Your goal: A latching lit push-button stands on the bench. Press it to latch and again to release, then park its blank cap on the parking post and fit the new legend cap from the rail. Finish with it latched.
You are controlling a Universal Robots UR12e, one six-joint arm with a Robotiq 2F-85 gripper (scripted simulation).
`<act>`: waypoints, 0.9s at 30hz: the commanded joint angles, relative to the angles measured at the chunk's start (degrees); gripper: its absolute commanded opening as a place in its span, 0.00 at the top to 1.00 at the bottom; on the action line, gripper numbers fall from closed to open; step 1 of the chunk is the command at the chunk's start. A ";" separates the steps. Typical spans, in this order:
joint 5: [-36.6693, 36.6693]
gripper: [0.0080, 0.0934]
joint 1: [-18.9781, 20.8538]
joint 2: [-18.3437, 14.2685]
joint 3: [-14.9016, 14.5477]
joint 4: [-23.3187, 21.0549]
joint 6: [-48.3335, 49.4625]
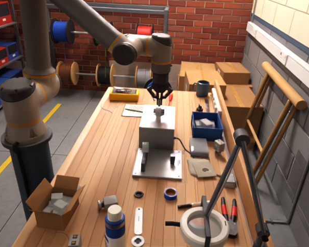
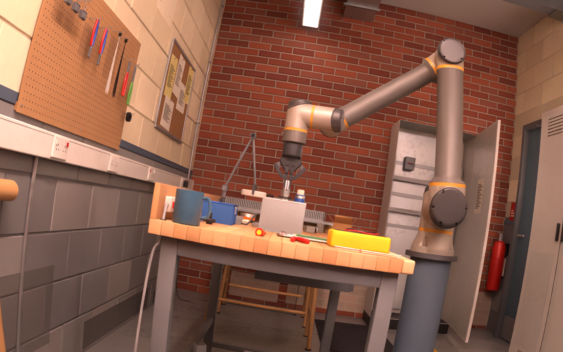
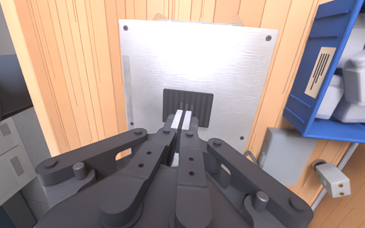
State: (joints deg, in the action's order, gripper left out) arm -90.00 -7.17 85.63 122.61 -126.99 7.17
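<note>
My gripper (image 1: 159, 102) (image 2: 286, 179) (image 3: 180, 120) hangs straight above the push-button (image 1: 158, 112) (image 2: 286, 191) on top of the grey box (image 1: 157, 126) (image 2: 283, 214). The gripper is closed and holds nothing. The button wears a pale blank cap and sits in a dark ribbed bezel (image 3: 188, 106). From the wrist camera my fingers hide the cap. In front of the box lies a metal base plate (image 1: 158, 163). The rail (image 1: 143, 161) stands on the plate's left side with the green-tinted legend cap (image 1: 145, 145) at its far end. The short dark parking post (image 1: 172, 159) stands on the plate's right side.
A blue bin (image 1: 207, 125) (image 3: 340, 71) of pale parts sits right of the box. A small grey unit (image 1: 199, 147) with a cable lies in front of the bin. A yellow meter (image 1: 124, 94), a notepad (image 1: 133, 110) and a mug (image 1: 202, 88) lie behind the box.
</note>
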 commanded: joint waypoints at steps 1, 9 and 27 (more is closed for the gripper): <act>0.00 1.00 0.00 0.06 -0.07 0.05 0.00; 0.00 1.00 0.00 0.33 -0.30 0.55 0.00; 0.00 1.00 0.00 1.00 -0.86 1.74 0.00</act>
State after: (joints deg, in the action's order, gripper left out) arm -90.00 -7.17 86.54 121.89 -125.23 7.17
